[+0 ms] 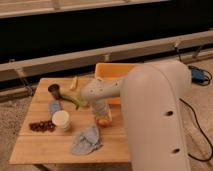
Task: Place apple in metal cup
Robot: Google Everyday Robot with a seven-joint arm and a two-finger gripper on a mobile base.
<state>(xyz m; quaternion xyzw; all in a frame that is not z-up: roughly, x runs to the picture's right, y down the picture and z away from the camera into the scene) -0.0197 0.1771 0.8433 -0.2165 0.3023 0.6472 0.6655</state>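
Observation:
The apple [103, 121] is a small yellowish-orange fruit resting on the wooden table [45, 150], right of the middle. My gripper [102, 114] points down directly over it, at or touching its top, and hides part of it. The metal cup [55, 90] is a small dark grey tumbler standing upright at the table's back left, well to the left of the gripper and the apple.
A white cup [61, 120] stands left of the apple. A green piece [71, 100] lies between the metal cup and my arm. A pale yellow banana-like piece [74, 83], a yellow box [111, 72], a blue-grey cloth [86, 140], and dark red bits [42, 126] also sit on the table.

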